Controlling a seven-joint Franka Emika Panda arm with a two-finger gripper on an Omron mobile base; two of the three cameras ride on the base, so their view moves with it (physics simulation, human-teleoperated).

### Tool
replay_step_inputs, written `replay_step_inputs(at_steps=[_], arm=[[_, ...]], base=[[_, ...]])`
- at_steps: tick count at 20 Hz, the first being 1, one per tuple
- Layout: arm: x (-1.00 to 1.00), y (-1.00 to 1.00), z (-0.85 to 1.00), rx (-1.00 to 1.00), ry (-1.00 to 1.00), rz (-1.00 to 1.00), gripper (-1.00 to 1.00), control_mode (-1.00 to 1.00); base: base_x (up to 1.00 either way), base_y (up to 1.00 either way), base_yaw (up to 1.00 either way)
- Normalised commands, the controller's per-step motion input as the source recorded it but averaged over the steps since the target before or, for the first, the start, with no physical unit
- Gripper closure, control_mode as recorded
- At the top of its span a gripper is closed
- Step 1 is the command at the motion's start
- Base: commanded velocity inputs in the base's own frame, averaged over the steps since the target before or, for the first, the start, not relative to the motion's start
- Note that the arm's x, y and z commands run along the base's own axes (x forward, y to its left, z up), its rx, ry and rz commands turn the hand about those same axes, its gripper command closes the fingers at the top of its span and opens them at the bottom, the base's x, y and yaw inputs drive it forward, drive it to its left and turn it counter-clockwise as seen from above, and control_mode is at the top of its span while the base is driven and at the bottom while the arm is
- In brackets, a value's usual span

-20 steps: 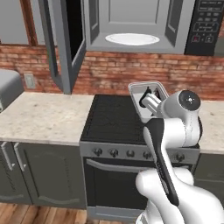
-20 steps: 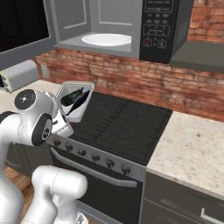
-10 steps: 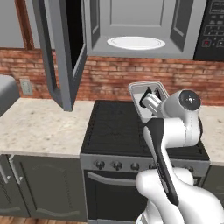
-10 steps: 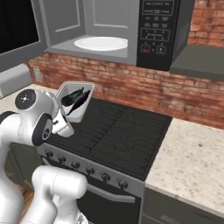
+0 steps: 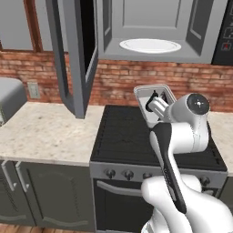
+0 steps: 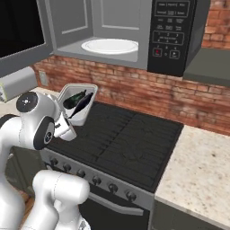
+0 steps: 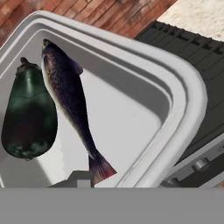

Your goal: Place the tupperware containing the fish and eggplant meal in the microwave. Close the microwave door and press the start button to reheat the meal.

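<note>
Fingers [image 7: 81, 178] clamped on the tupperware [image 6: 77, 104], tilted in the air above the stove [image 6: 119, 141], fish [image 7: 70, 101] and eggplant [image 7: 28, 118] inside. The microwave [image 6: 134, 33] hangs above, door [image 5: 75, 54] wide open.

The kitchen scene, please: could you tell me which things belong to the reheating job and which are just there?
Job: tupperware with fish and eggplant, held by the gripper; microwave; its open door.

Just there: stove, counter.
</note>
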Motion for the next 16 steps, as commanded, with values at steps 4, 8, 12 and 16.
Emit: replay_step_inputs(at_steps=[4, 8, 12, 16], arm=[[0.00, 0.00, 0.00, 0.00, 0.00, 0.00, 1.00, 1.00], [0.00, 0.00, 0.00, 0.00, 0.00, 0.00, 1.00, 1.00], [0.00, 0.00, 0.00, 0.00, 0.00, 0.00, 1.00, 1.00], [0.13, 0.00, 0.00, 0.00, 0.01, 0.02, 1.00, -1.00]], base=[[0.34, 0.03, 0.16], [0.33, 0.01, 0.20], [0.29, 0.09, 0.20], [0.00, 0.00, 0.00]])
